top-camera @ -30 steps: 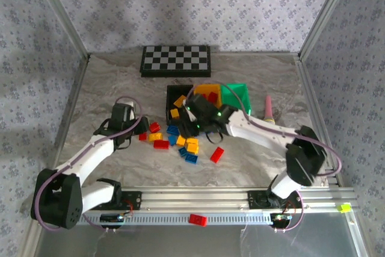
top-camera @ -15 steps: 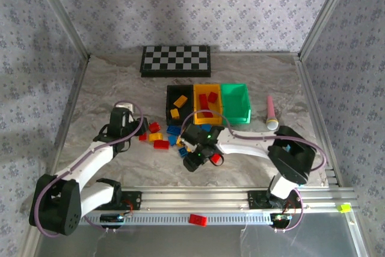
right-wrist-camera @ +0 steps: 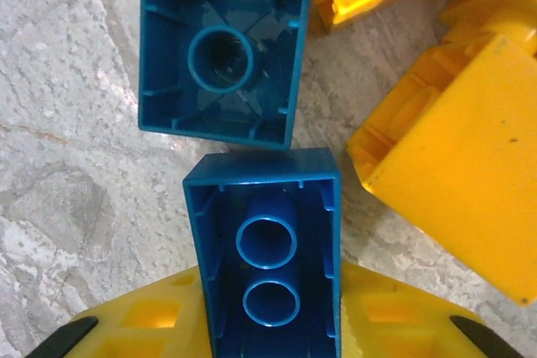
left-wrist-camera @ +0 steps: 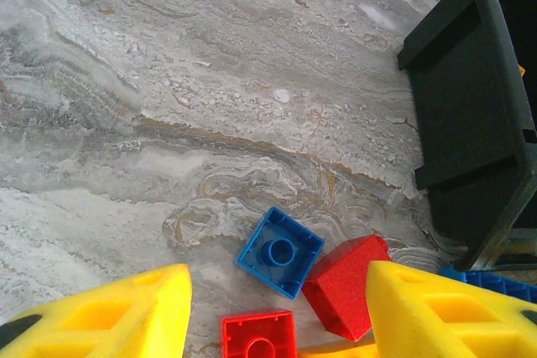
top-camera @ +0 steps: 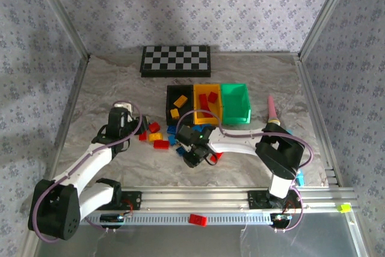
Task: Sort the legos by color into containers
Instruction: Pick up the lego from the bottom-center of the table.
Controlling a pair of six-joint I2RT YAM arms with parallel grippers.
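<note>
Sorting is judged barely begun: yellow studded plastic bricks (top-camera: 180,100) are held in the black plastic bin (top-camera: 179,87), red bricks (top-camera: 212,97) in the yellow bin (top-camera: 207,86), none in the green bin (top-camera: 236,103); at their 7 o'clock, the loose pile (top-camera: 160,140) is overhung by the spread jaws of the left gripper (left-wrist-camera: 277,291), and a blue brick (right-wrist-camera: 267,249) is pinched in the right gripper (right-wrist-camera: 268,324).

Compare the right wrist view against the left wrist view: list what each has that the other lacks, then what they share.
Right wrist: the right tool shut on an upturned oblong blue brick, with yellow bricks beside it. Left wrist: the left tool open above red bricks, and the black bin. Shared: marbled tabletop, yellow fingers, and a square blue brick lying hollow side up; I cannot tell whether it is the same one.
</note>
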